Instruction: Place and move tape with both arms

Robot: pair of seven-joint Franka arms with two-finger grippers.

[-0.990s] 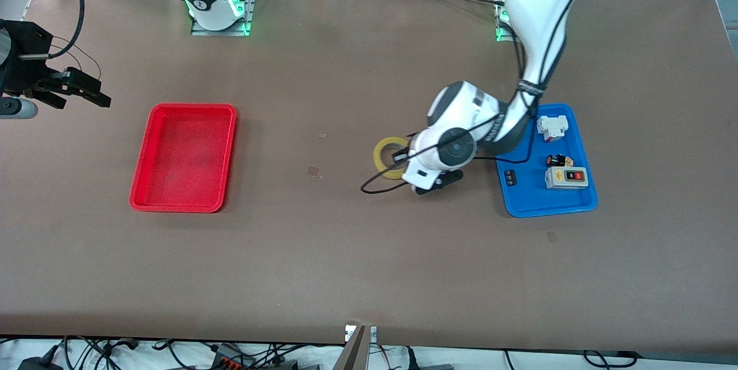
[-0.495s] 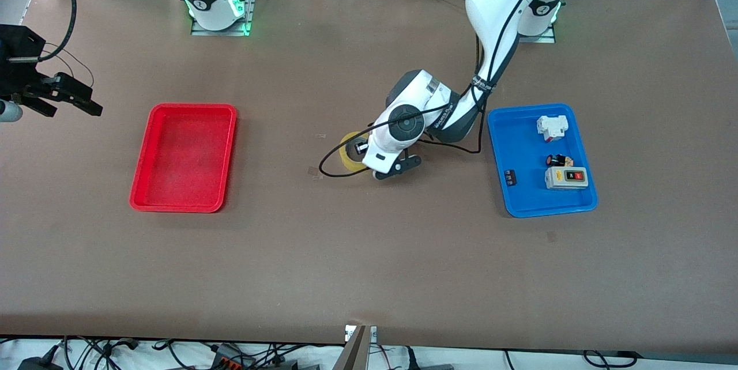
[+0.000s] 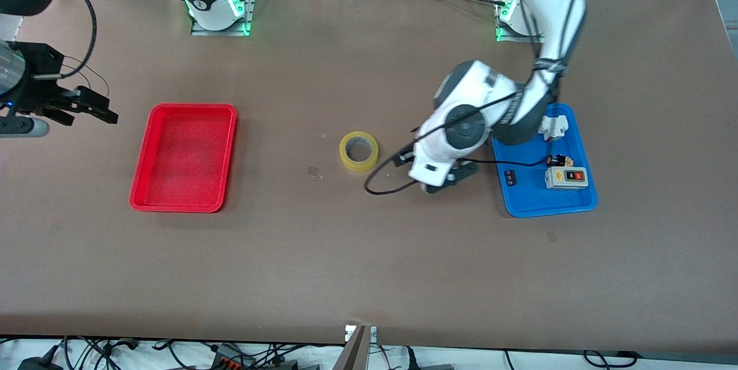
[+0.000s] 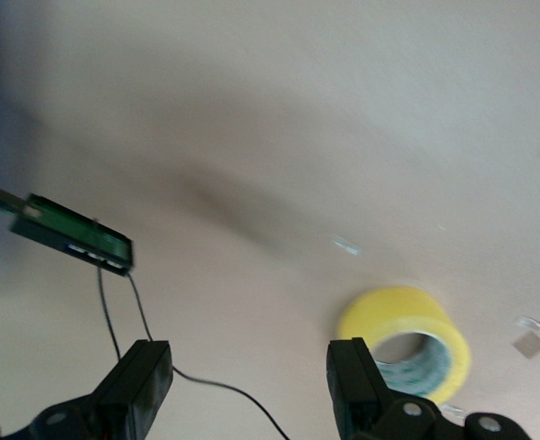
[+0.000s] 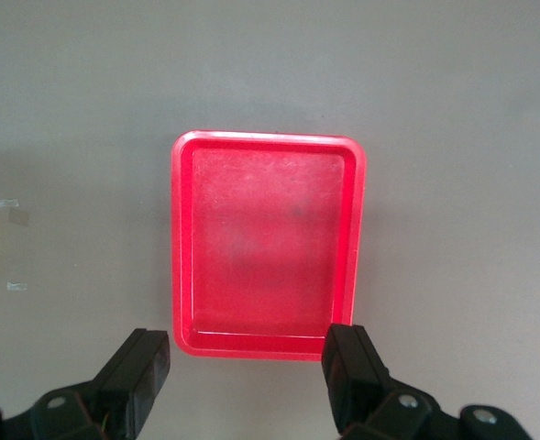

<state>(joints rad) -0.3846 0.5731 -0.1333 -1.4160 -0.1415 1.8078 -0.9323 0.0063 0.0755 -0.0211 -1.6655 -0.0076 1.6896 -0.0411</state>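
The yellowish tape roll [image 3: 358, 151] lies flat on the table between the two trays, with nothing touching it. It also shows in the left wrist view [image 4: 407, 337]. My left gripper [image 3: 447, 178] is open and empty. It hangs well above the table between the tape and the blue tray [image 3: 530, 200]. In its wrist view the left gripper [image 4: 248, 390] stands beside the tape and apart from it. My right gripper [image 3: 92, 108] is open and empty, over the table at the right arm's end, beside the red tray [image 3: 184, 157]. The right arm waits there.
The blue tray holds a white-grey switch box [image 3: 566, 177], a white part [image 3: 552, 126], a small black-and-red part [image 3: 557, 159] and a small black piece [image 3: 510, 178]. The red tray [image 5: 268, 247] is empty. A black cable [image 3: 386, 185] loops from the left wrist.
My left gripper carried the tape toward the right arm's end, let it go on the table, and drew back toward the blue tray. The right gripper shifted slightly.
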